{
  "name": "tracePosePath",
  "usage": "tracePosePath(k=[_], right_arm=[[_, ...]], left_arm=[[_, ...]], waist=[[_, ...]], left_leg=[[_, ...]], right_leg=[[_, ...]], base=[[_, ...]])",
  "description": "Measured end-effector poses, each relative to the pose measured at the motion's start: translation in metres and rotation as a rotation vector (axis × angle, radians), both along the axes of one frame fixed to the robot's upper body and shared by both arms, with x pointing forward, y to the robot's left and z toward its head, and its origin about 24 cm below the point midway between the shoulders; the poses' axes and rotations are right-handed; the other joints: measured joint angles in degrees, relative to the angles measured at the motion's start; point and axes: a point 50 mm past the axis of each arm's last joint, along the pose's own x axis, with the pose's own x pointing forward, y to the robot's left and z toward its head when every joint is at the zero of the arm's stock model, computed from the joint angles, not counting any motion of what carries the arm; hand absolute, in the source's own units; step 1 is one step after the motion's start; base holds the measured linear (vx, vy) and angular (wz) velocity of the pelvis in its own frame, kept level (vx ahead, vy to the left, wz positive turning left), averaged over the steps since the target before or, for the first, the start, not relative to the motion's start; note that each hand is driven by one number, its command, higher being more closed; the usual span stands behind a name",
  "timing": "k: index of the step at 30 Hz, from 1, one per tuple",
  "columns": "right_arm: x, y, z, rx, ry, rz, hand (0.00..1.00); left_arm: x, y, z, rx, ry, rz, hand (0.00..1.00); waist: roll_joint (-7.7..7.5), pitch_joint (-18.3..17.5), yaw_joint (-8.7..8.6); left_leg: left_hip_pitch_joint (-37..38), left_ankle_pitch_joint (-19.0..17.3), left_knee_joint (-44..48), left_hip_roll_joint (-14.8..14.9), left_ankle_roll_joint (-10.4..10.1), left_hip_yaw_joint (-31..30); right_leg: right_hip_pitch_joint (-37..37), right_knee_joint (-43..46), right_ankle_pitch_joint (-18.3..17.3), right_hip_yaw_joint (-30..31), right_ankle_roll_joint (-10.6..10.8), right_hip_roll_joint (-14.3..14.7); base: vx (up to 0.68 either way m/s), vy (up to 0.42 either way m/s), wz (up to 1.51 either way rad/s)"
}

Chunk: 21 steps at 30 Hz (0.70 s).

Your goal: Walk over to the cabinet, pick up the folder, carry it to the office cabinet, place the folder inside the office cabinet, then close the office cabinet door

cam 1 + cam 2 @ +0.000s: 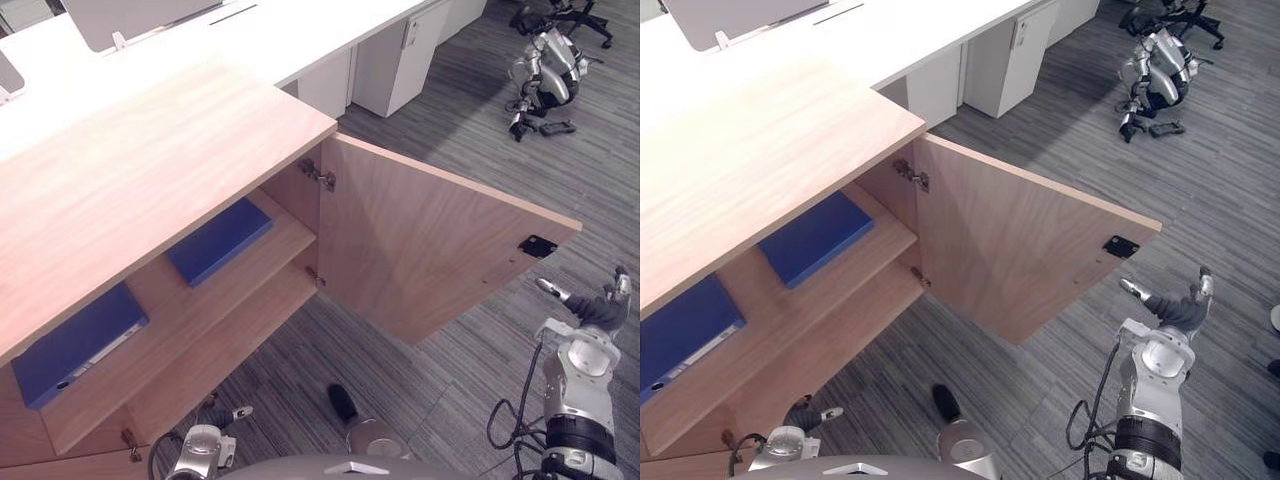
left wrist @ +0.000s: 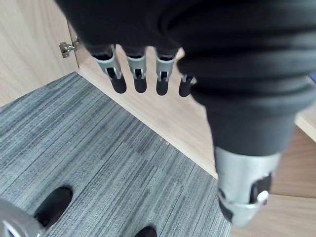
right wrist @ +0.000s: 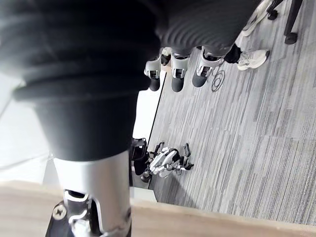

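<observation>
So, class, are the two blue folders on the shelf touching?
Apart. The left eye view shows bare shelf between the left folder and the right folder.

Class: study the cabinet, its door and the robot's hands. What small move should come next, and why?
Probably bring the right hand against the open door and start pushing it shut: blue folders already lie on the shelf, and that hand hangs open and empty just beyond the door's free edge.

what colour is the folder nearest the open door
Blue; the folder shows best in the left eye view.
</observation>
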Motion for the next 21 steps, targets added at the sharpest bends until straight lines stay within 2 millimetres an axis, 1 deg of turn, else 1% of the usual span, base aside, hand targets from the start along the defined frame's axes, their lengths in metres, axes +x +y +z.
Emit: tracePosePath(k=[3, 6, 12, 17, 18, 21], right_arm=[[0.009, -0.002, 0.002, -0.017, 0.029, 0.039, 0.0], [0.017, 0.0, 0.006, -0.053, 0.061, 0.082, 0.0], [0.033, 0.009, 0.007, -0.082, 0.094, 0.148, 0.0], [0.037, 0.013, 0.009, -0.087, 0.089, 0.163, 0.0], [0.039, 0.014, 0.01, -0.088, 0.084, 0.168, 0.0], [0.042, 0.016, 0.012, -0.09, 0.078, 0.174, 0.0]], left_arm=[[-0.003, 0.0, -0.001, 0.002, 0.009, -0.021, 0.0], [-0.004, -0.001, -0.002, 0.006, 0.018, -0.048, 0.0], [-0.005, -0.003, -0.002, 0.014, 0.022, -0.08, 0.0], [-0.007, -0.004, -0.002, 0.016, 0.026, -0.096, 0.0], [-0.009, -0.004, -0.003, 0.018, 0.032, -0.102, 0.0], [-0.009, -0.005, -0.003, 0.018, 0.034, -0.111, 0.0]], waist=[[0.64, 0.3, -0.09], [1.25, 0.5, -0.13], [1.48, 0.6, -0.05], [1.55, 0.6, 0.43], [1.71, 0.7, 0.46], [2.2, 0.9, 0.41]], left_leg=[[-0.4, 0.0, 0.0, 0.1, 0.0, -0.5], [-0.7, 0.0, 0.0, 0.2, 0.0, -0.9], [-0.9, 0.0, 0.0, 0.0, 0.0, -1.8], [-1.0, 0.1, 0.0, -0.2, 0.1, -2.1], [-1.0, 0.1, 0.0, -0.1, 0.1, -2.2], [-1.1, 0.1, 0.0, 0.0, 0.1, -2.3]], right_leg=[[-0.3, 0.0, 0.0, -0.4, 0.0, 0.0], [-0.5, 0.0, 0.4, -1.0, 0.5, 0.0], [-0.4, 0.0, 0.5, -1.4, 0.8, -0.3], [-0.5, 0.0, 0.2, -1.7, 0.5, -0.6], [-0.5, 0.0, 0.0, -1.9, 0.2, -0.6], [-0.5, 0.0, 0.2, -2.3, 0.5, -0.5]], base=[[-0.02, -0.06, 0.08], [-0.01, -0.06, 0.07], [-0.03, -0.058, 0.04], [-0.05, -0.058, 0.04], [-0.04, -0.068, 0.02], [-0.02, -0.06, 0.02]])
